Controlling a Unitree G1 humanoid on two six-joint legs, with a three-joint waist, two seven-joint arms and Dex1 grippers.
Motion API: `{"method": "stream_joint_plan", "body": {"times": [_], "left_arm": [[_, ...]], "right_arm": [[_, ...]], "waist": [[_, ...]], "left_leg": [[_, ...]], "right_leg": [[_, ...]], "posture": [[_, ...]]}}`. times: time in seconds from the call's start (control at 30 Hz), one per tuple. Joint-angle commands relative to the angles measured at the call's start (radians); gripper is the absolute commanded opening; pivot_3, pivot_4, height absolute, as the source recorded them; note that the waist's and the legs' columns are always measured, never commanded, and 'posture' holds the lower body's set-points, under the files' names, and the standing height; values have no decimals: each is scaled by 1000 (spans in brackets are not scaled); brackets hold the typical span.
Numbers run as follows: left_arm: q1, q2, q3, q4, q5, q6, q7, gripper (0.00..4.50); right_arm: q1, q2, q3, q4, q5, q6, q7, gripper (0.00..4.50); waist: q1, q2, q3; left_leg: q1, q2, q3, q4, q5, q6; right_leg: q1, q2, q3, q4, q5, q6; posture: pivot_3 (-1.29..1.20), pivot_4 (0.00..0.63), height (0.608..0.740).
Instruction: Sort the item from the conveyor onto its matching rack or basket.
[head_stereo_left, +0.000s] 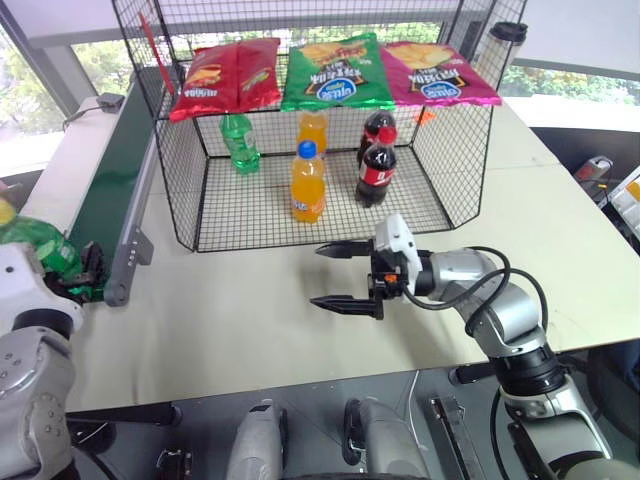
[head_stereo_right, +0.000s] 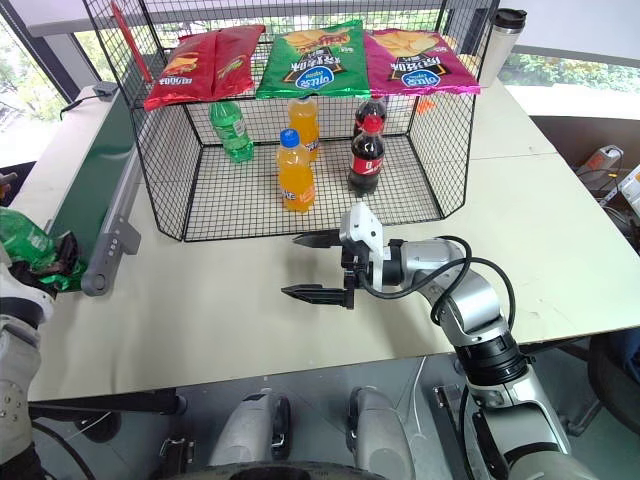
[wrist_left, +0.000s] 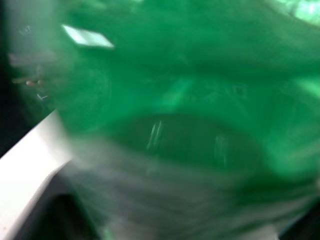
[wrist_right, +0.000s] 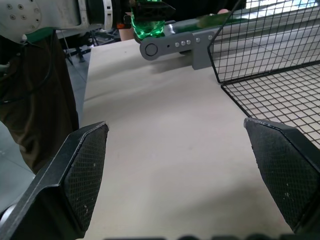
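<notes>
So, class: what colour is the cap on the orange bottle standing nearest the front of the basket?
Blue. The orange bottle in the basket shows it best in the left eye view.

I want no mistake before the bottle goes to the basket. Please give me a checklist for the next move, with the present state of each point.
1. Left gripper shut on the green bottle: ok.
2. Bottle off the conveyor belt: cannot tell, it sits at the near end.
3. Right gripper jaws open, holding nothing: ok.
4. Free floor in the basket beside the other green bottle: ok.
5. Right gripper out of the path to the basket front: not ok, it hovers there.
</notes>
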Motion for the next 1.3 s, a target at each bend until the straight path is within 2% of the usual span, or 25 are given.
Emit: {"method": "stream_joint_plan", "body": {"times": [0.03,0.33,0.5,0.67,0.73,0.83,0.9,1.13,1.3], "left_arm": [[17,-14,-5,-38,-28,-31,-28,2735],[-1,1,62,-113,-80,-7,7,2735],[-37,66,108,-154,-110,10,27,2735],[-77,139,81,-228,-213,80,16,2735],[-88,161,49,-258,-292,121,1,2735],[-67,229,-49,-314,-285,140,-48,2735],[-66,241,-98,-326,-284,143,-51,2735],[-156,231,-342,-223,-116,91,-30,2735],[-250,191,-469,-99,10,25,-29,2735]], "right_arm": [[-7,-10,-9,-17,3,-9,-7,4500],[-9,-11,-6,-16,4,-6,-7,4500],[-12,-7,-5,-16,10,-4,-6,4500],[-12,-8,-6,-11,8,-4,-6,4500],[-11,-7,-5,-13,8,-4,-7,4500],[-10,-9,-7,-11,4,-9,-10,4500],[-9,-9,-12,-12,1,-9,-20,4500],[-3,-8,-16,-15,-2,-15,-40,4500],[14,41,-1,45,-116,-74,-188,4500]], "waist": [[0,0,0],[0,0,0],[-3,-1,0],[0,-1,0],[0,-1,0],[-1,-1,1],[-2,-1,1],[0,-1,1],[-1,-1,1]], "left_leg": [[0,0,0,0,0,0],[0,0,0,0,0,0],[0,0,0,0,0,0],[0,0,0,0,0,0],[0,0,0,0,0,0],[0,0,0,0,0,0],[0,0,0,0,0,0],[0,0,0,0,0,0],[0,0,0,0,0,0]], "right_leg": [[0,0,0,0,0,0],[0,0,0,0,0,0],[0,0,0,0,0,0],[0,0,0,0,0,0],[0,0,0,0,0,0],[0,0,0,0,0,0],[0,0,0,0,0,0],[-1,1,0,1,0,0],[0,1,0,0,0,1]], "posture": [[0,150,740],[0,150,740],[0,150,740],[0,150,740],[0,150,740],[0,150,740],[0,150,740],[0,150,740],[0,150,740]]}}
